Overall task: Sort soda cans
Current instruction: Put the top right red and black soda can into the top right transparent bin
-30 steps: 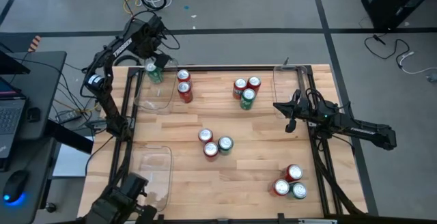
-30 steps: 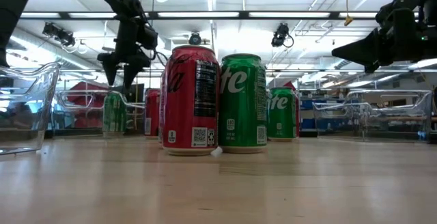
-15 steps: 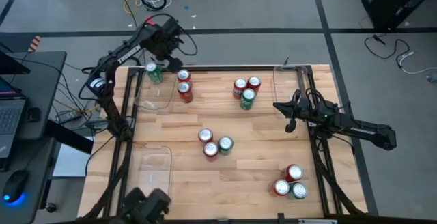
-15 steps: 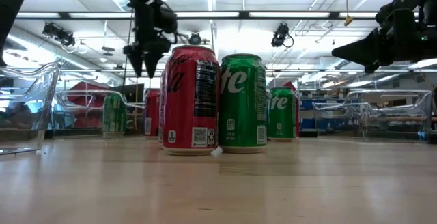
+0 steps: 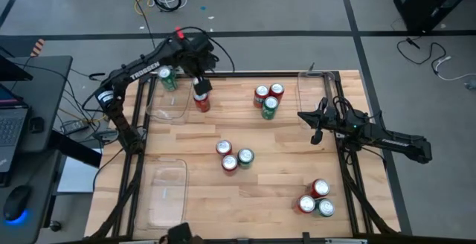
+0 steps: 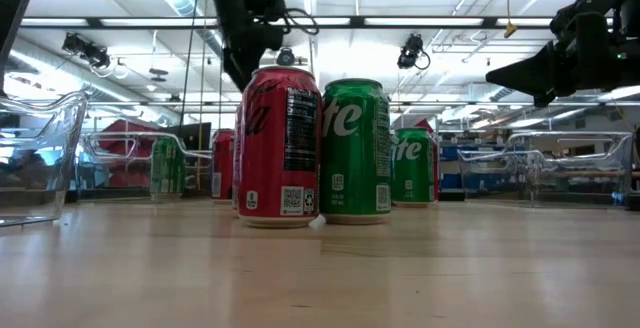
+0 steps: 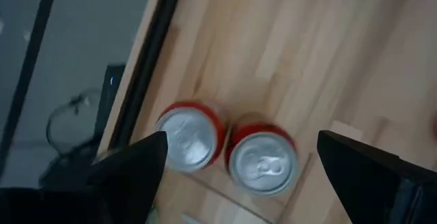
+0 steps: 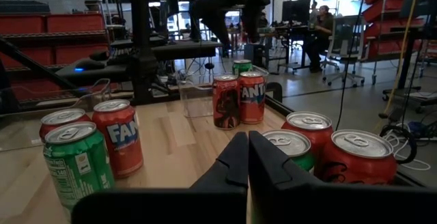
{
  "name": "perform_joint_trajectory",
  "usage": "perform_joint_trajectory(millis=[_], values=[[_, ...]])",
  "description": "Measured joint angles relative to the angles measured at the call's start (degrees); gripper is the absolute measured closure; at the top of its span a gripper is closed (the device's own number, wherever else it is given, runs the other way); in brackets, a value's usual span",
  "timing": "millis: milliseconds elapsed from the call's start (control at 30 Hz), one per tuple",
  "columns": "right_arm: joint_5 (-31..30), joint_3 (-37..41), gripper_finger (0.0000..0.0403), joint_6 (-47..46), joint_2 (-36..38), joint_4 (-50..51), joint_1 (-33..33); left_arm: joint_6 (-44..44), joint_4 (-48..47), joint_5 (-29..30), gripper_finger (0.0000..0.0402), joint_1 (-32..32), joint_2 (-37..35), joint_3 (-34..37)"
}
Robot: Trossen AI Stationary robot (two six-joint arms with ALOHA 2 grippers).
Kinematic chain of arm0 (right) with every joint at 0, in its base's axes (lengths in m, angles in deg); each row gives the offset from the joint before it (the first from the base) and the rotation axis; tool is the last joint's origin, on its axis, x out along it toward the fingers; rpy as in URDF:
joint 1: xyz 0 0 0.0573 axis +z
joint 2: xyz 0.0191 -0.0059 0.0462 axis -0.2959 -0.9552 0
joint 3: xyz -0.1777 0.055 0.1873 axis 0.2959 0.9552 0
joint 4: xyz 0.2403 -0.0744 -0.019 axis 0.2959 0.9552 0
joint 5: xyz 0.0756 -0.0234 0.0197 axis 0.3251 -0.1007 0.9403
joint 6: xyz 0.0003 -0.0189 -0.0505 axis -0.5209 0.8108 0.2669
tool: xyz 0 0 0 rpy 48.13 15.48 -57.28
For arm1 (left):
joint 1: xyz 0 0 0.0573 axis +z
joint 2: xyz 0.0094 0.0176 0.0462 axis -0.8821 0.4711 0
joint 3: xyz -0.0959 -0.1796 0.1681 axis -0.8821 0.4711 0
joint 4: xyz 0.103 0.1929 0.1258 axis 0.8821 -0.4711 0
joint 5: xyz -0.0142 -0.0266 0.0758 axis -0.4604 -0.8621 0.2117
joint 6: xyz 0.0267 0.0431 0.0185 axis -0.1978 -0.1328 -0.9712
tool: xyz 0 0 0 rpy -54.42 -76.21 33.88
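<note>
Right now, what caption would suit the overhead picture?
Left hand, open, hovers over two red cans beside a clear tray; right hand waits shut.

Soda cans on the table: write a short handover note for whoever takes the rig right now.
Left end effector: open, over the two red cans near the far-left tray; nothing held.
Right end effector: shut, empty, waiting at the right edge.
Done: one green can in the far-left tray.
Left: eleven cans loose on the table, the red pair plus three mixed trios. Near-left tray holds no cans.
</note>
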Motion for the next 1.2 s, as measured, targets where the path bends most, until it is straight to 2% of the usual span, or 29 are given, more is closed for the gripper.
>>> perform_joint_trajectory(millis=[133, 300, 500, 700, 867, 1000, 1200], values=[[0.00, -0.01, 0.0402, -0.02, 0.00, 0.00, -0.01, -1.82, 3.59, -1.52, 0.0021, -1.21, 0.00, 1.03], [0.00, 0.00, 0.0402, -0.01, 0.02, 0.00, 0.00, -4.24, 8.03, -8.62, 0.0021, -1.21, -0.06, 4.77], [0.00, 0.00, 0.0402, -0.02, 0.00, -0.02, -0.01, -6.57, 14.15, -13.78, 0.0023, -1.21, 0.02, 10.75], [0.00, 0.00, 0.0402, -0.02, 0.02, 0.00, -0.01, -7.97, 21.75, -21.72, 0.0042, -2.12, 0.02, 15.55], [0.00, 0.00, 0.0402, -0.02, 0.02, -0.76, 0.00, -8.91, 28.88, -24.94, 0.0059, -4.04, 0.02, 18.49], [0.00, 0.00, 0.0402, 0.00, 0.00, -2.27, 0.00, -8.50, 34.10, -24.12, 0.0068, -5.70, 0.02, 21.02], [0.00, 0.00, 0.0402, 0.00, 0.00, -6.67, -0.01, -7.00, 36.70, -17.35, 0.0071, -8.13, 0.02, 24.79]])
